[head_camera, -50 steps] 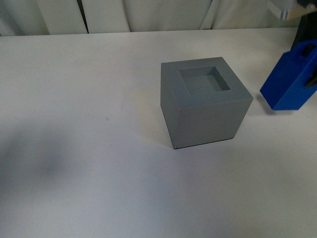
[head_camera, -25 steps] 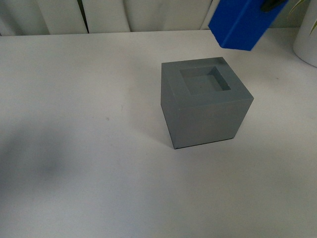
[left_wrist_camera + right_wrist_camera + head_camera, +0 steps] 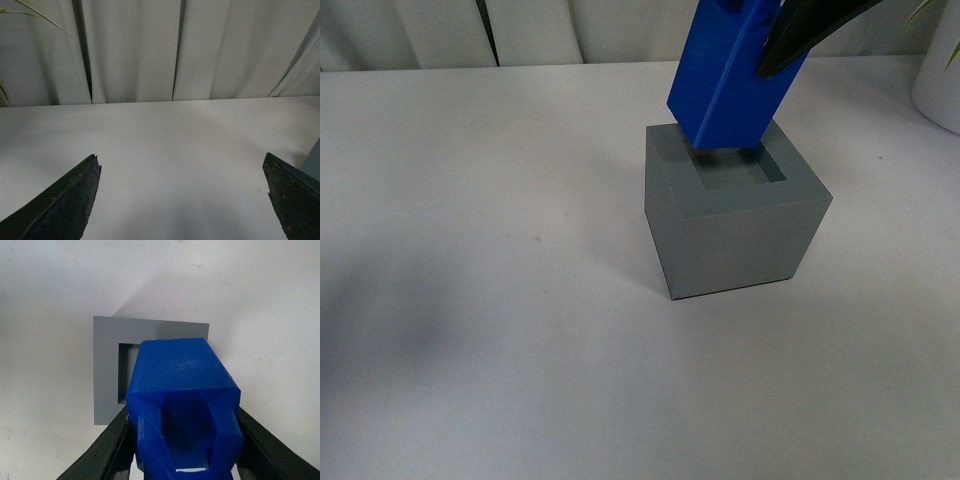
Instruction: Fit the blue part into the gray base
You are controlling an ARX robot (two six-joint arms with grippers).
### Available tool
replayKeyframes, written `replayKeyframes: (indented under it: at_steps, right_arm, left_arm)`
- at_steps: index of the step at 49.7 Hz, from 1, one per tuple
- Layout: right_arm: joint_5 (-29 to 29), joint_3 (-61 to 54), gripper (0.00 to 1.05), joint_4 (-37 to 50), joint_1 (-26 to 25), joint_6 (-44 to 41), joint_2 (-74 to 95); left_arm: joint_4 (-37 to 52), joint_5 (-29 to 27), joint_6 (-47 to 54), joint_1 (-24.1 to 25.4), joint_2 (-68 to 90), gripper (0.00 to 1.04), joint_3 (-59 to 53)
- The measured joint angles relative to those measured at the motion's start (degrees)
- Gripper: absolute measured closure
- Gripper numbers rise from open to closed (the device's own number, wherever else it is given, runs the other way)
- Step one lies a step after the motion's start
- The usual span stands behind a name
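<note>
currently we are clamping the blue part [image 3: 730, 80] in the right gripper [image 3: 182, 450], over the gray base [image 3: 740, 225] recess. the left gripper [image 3: 181, 170] is standing spread apart.

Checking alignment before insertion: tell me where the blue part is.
In the front view, the blue part is right of centre, held tilted by the right hand over the gray base, its lower end at the recess opening, not seated.
</note>
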Motion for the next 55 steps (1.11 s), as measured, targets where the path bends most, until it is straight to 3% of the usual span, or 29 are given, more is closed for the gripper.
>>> replayKeyframes:
  at_steps: [55]
  right_arm:
    - [2.1,-1.3,0.58,-2.8,0.5,-0.7,0.7]
  left_arm:
    - [0.0,0.0,0.0,0.0,0.0,0.06,0.0]
